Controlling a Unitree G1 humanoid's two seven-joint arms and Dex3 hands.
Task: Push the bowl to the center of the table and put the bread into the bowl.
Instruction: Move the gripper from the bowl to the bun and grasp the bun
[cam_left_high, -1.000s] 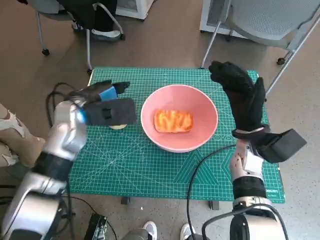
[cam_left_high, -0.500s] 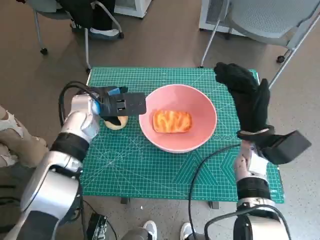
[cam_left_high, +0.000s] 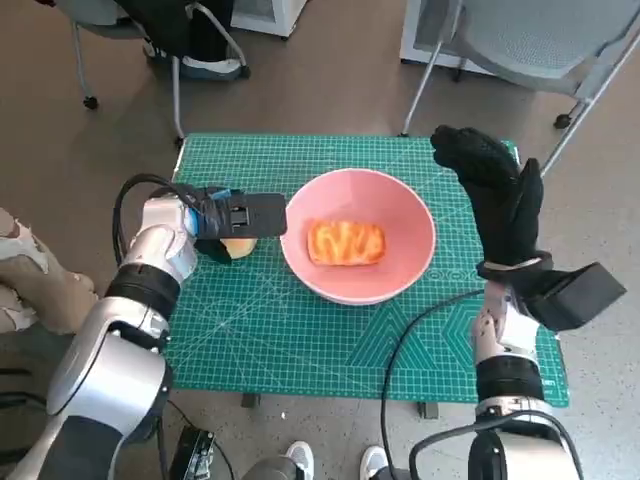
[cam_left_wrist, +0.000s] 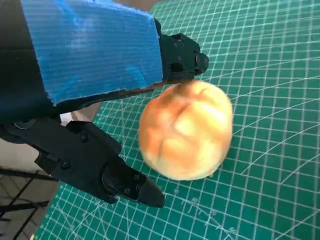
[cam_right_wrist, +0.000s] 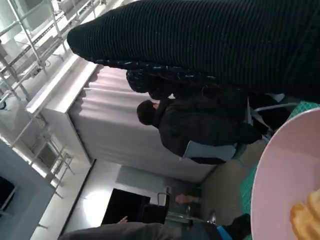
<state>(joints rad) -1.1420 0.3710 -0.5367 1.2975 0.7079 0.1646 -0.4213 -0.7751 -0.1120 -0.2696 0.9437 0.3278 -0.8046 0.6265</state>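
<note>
Lying on the green gridded cutting mat (cam_left_wrist: 260, 75): a round golden bread roll (cam_left_wrist: 186, 131), bracketed by the black, blue-taped left hand (cam_left_wrist: 100, 100).

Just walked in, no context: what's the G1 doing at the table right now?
A pink bowl sits mid-table on the green cutting mat, with one bread piece already in it. The left hand is at a round bread roll on the mat beside the bowl, fingers on either side; a grip isn't clear. The right hand is raised, open, next to the bowl's other side.

Left hand (cam_left_high: 222, 222) now around bun (cam_left_high: 238, 247)
</note>
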